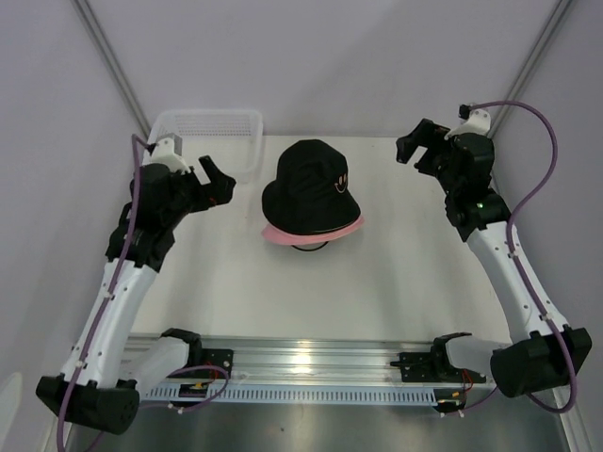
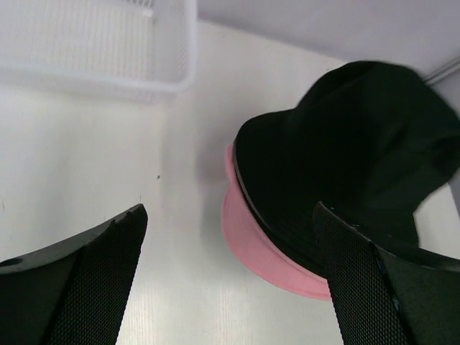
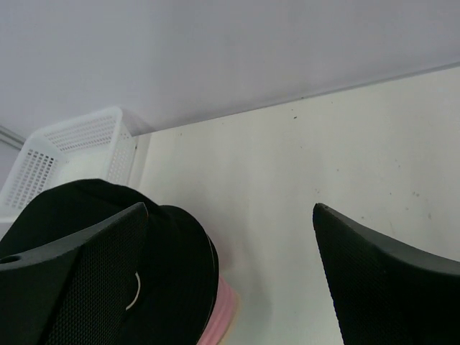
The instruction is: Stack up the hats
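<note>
A black bucket hat [image 1: 309, 188] with a small light embroidered mark sits on top of a pink hat [image 1: 283, 233], whose brim pokes out below it, at the middle of the table. A thin cream edge shows under the pink brim in the right wrist view [image 3: 231, 316]. The stack rests on the table, a thin black cord poking out beneath. My left gripper [image 1: 219, 182] is open and empty, left of the stack. My right gripper [image 1: 419, 151] is open and empty, to the stack's right and farther back. The left wrist view shows the black hat [image 2: 345, 158] and pink brim [image 2: 251, 237].
A white mesh basket [image 1: 209, 132] stands at the back left, behind my left gripper; it also shows in the left wrist view [image 2: 93, 50] and right wrist view [image 3: 72, 147]. Walls close in on both sides and the back. A metal rail [image 1: 311, 363] runs along the near edge.
</note>
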